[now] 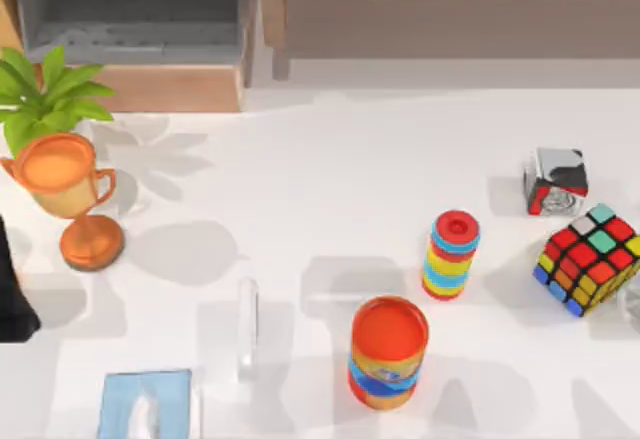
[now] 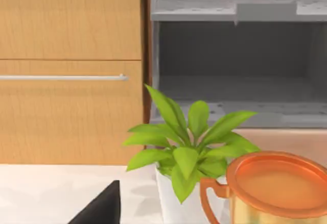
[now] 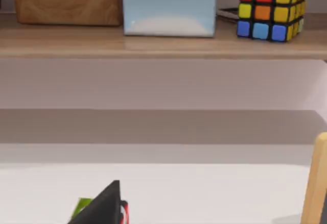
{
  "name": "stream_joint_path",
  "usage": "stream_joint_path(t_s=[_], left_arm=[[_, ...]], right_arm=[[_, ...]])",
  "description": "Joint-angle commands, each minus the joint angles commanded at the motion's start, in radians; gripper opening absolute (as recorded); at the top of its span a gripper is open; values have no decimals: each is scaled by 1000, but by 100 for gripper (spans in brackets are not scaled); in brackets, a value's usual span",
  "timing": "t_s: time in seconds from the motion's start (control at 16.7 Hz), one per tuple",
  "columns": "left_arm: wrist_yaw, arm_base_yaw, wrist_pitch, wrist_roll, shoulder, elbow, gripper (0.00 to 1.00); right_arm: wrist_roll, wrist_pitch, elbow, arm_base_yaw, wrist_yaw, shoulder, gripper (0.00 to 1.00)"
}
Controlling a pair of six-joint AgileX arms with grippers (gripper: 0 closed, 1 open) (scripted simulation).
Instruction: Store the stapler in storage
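Left arm's dark bulk (image 1: 12,299) sits at your top view's left edge; you cannot tell its finger state. On the smooth white table (image 1: 300,179), the stapler (image 1: 247,327), a slim translucent bar, lies left of the glossy orange can (image 1: 388,351), beside the pale blue tissue box (image 1: 146,404). Your left wrist view shows an open grey storage drawer (image 2: 237,81), a leafy plant (image 2: 186,150) and a copper trophy (image 2: 278,188). Your right wrist view shows a wooden shelf (image 3: 163,43) holding a colourful cube (image 3: 271,9).

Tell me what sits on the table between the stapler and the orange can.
Nothing. In the top view the stapler and the orange can stand apart, with just bare white table and soft shadows between them.
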Motion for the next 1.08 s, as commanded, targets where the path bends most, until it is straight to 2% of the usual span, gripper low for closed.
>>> stream_joint_path(t_s=[0.24, 0.48, 0.78, 1.08], left_arm=[[8, 8, 15, 21, 28, 12, 100], [55, 56, 101, 145, 193, 83, 100], [150, 155, 290, 412, 556, 243, 100], [258, 259, 534, 748, 1022, 462, 100]], right_arm=[[0, 0, 0, 0, 0, 0, 100], [0, 0, 0, 0, 0, 0, 100], [0, 0, 0, 0, 0, 0, 100], [0, 0, 0, 0, 0, 0, 100]])
